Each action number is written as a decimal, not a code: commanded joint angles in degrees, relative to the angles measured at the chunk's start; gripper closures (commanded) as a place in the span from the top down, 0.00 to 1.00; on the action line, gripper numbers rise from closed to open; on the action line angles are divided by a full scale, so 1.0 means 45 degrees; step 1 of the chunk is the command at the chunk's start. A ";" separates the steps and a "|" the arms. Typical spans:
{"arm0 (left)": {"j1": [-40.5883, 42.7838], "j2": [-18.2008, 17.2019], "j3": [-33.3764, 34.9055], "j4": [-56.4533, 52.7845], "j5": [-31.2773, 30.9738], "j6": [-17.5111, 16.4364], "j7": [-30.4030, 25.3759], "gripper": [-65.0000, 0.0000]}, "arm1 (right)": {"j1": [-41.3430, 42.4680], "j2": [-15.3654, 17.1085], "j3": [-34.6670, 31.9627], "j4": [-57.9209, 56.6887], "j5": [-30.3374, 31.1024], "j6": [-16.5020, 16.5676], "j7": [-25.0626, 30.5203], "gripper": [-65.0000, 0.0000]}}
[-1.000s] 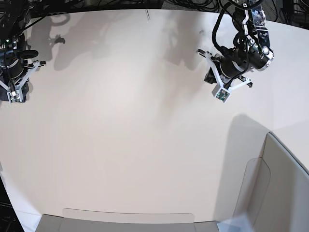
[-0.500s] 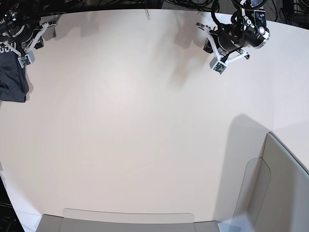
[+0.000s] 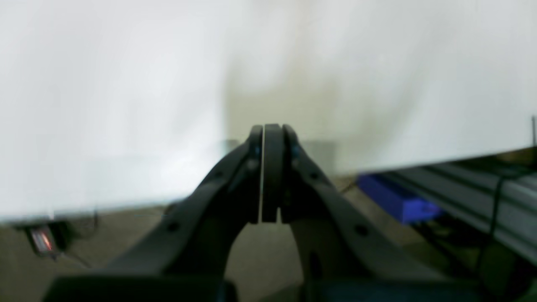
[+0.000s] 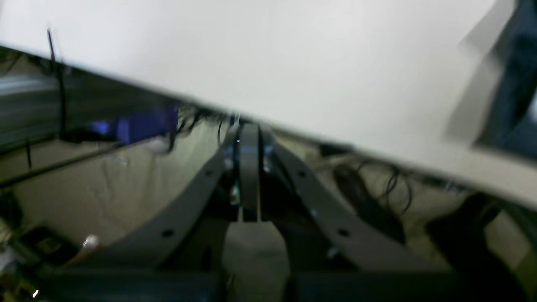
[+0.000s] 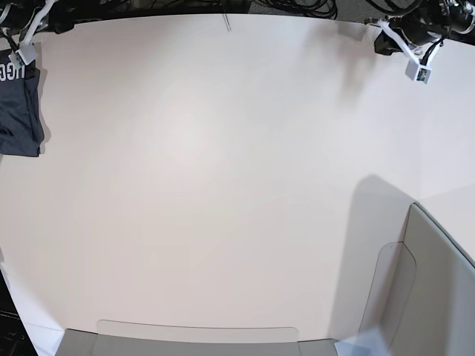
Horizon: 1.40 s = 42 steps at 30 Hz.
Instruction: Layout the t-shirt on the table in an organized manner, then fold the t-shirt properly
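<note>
Two arms, base view: we see both pulled back to the far corners since a second ago, the left end effector at top right, the right end effector at top left.
T-shirt, base view: the dark navy-grey cotton t-shirt with white letters, formerly partly hidden, now lies compact at the left rim of the smooth off-white desk.
Left wrist view: the left end effector's fingers are pressed together on nothing, over the desk edge.
Right wrist view: the right end effector is likewise closed and empty; a dark cloth edge shows far right.
Meaning: we judge the fold finished or nearly so.
</note>
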 commanded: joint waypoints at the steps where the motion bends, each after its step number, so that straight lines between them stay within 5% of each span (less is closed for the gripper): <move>1: 0.0512 -0.0018 -0.0557 0.0159 -0.0518 -0.0032 0.0100 0.00 | -0.0093 0.0142 -0.0191 0.0147 0.0040 -0.0003 -0.0240 0.00; 5: 0.1606 0.0686 -0.2061 -0.0115 -0.1495 -0.0032 0.0168 0.00 | -0.0054 -0.0562 -0.1460 0.0088 -0.1112 -0.0003 -0.0884 0.00; 13: 0.1782 0.3558 -0.3839 -0.2537 -0.1514 0.0046 0.0168 0.00 | 0.1060 -0.2281 -0.5387 -0.1904 -0.4512 -0.0003 -0.0884 0.00; 19: 0.0434 0.3675 -0.3722 -0.8320 -0.1495 0.0066 0.0041 0.00 | 0.2584 -0.4020 -0.5641 -0.6808 -0.5176 -0.0023 -0.0787 0.00; 22: -0.0445 0.3128 -0.3604 -1.1133 -0.1475 0.0066 -0.0506 0.00 | 0.3873 -0.4684 -0.5622 -1.0090 -0.5860 -0.0023 -0.0396 0.00; 26: -0.1246 0.2053 -0.1787 -1.3868 -0.1475 0.0066 -0.2948 0.00 | 0.5631 -0.5446 -0.5641 -1.4193 -0.7305 -0.0062 0.1284 0.00; 32: -0.1715 0.0822 0.2569 -1.6349 -0.1475 0.0066 -0.8379 0.00 | 0.7233 -0.5739 -0.5641 -1.6205 -0.9376 -0.0081 0.4840 0.00; 39: -0.2164 -0.0252 0.8137 -1.6877 -0.1319 0.0066 -1.1895 0.00 | 0.9031 -0.5739 -0.5700 -1.9643 -1.2990 -0.0081 0.9255 0.00; 42: -0.2594 -0.0350 1.0266 -1.7854 0.0146 0.0066 -1.3751 0.00 | 0.9714 -0.5915 -0.5700 -2.0659 -1.4905 -0.0101 1.0622 0.00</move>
